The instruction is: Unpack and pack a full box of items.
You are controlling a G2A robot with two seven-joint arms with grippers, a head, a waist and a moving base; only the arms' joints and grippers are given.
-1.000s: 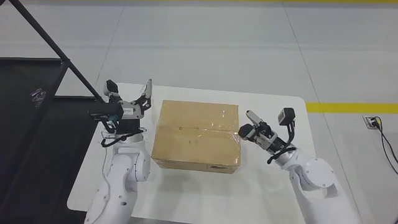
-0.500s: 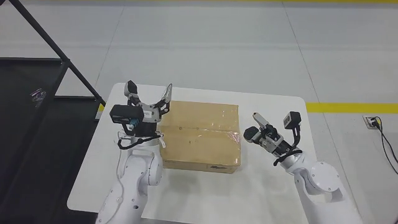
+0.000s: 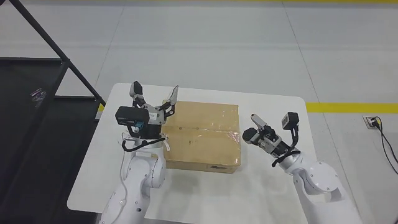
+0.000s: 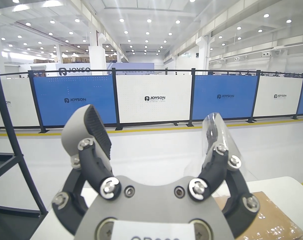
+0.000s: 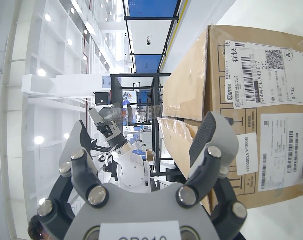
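Observation:
A closed brown cardboard box point(image 3: 198, 134), its top seam untaped, sits in the middle of the white table point(image 3: 261, 180). My left gripper point(image 3: 155, 93) is raised at the box's left edge, open, with clear tape stuck to one finger, fingers pointing away from the robot. In the left wrist view the left gripper point(image 4: 154, 121) faces the hall, with a box corner point(image 4: 266, 216) beside it. My right gripper point(image 3: 254, 126) is close to the box's right side, open. In the right wrist view the right gripper point(image 5: 143, 136) has nothing between its fingers, and the labelled side of the box point(image 5: 254, 151) lies just behind one finger.
A black metal rack point(image 3: 37, 99) stands left of the table. Bare table surface lies in front of the box and to its right. Yellow floor lines point(image 3: 351, 107) and blue-and-white barrier panels point(image 4: 154, 98) lie beyond.
My left arm has swung right from the table's left side to the box's left edge, gripper still open. The right gripper has drawn back slightly from the box's right side.

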